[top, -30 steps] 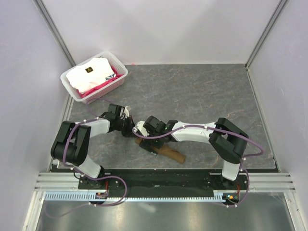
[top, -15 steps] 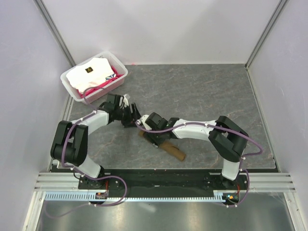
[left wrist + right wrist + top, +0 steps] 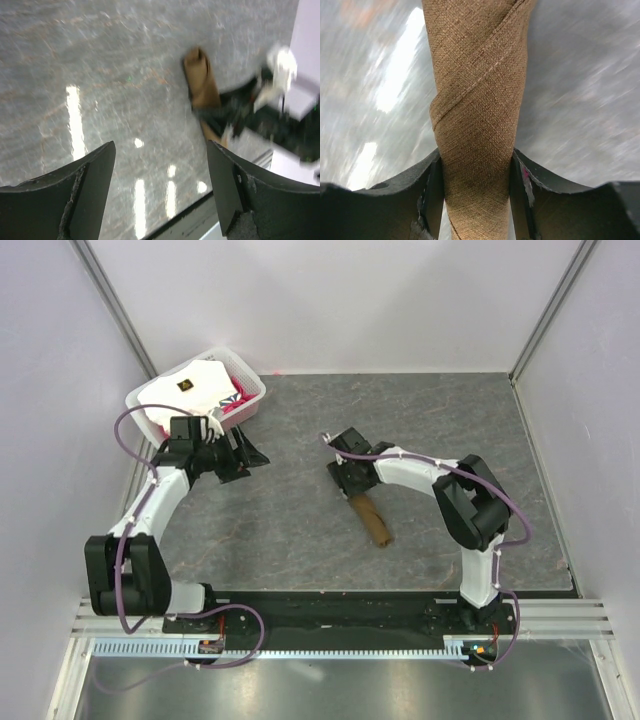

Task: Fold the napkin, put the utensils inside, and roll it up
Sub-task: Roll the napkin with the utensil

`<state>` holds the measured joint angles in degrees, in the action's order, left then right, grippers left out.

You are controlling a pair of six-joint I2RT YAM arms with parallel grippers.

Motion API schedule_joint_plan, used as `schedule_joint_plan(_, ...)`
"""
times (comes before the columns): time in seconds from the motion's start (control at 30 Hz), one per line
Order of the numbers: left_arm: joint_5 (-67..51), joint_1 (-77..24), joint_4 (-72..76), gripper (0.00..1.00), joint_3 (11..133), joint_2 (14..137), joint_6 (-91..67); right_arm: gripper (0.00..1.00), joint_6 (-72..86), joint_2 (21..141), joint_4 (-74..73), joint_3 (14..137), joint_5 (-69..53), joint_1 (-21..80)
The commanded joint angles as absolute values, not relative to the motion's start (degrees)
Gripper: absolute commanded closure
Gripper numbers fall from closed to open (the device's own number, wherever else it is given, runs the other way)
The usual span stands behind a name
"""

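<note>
Now the rolled napkin (image 3: 372, 518) lies on the table (image 3: 450, 420) just right of centre, running from 11 to 5 o'clock. The right gripper (image 3: 476, 167) pinches its 11 o'clock end, both fingers (image 3: 432, 185) pressed against the cloth. The left gripper (image 3: 160, 150) hangs wide apart, holding nothing, toward 9 o'clock, beside the basket (image 3: 250, 390) of white cloths (image 3: 185, 390).
</note>
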<state>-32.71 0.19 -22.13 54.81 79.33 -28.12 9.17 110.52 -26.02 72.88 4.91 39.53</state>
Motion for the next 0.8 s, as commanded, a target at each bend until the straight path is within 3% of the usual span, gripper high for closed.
schedule_joint_plan(0.0,-35.0,-0.1,-28.5,0.17,56.2,73.8,-21.6,0.44,8.8,119.6,-28.5,79.1,13.1,33.4)
schedule_joint_plan(0.17,-32.3,1.9,-30.0,0.13,54.7,70.1,-18.9,0.41,8.5,122.9,-28.9,85.2,12.4,29.7)
schedule_joint_plan(0.23,-31.9,2.0,-30.2,0.12,54.2,69.3,-17.3,0.35,7.5,123.0,-29.0,86.1,12.1,29.3)
schedule_joint_plan(0.27,-31.7,2.1,-30.2,0.12,54.0,68.9,-16.9,0.31,6.9,122.9,-28.9,86.3,11.8,29.2)
schedule_joint_plan(0.37,-31.9,2.2,-30.1,0.11,53.7,68.1,-14.6,0.03,4.8,120.6,-27.9,86.1,8.1,29.3)
schedule_joint_plan(0.77,-30.5,2.4,-26.2,0.09,51.1,61.4,-11.6,0.02,3.1,98.2,-21.4,83.6,-4.6,29.3)
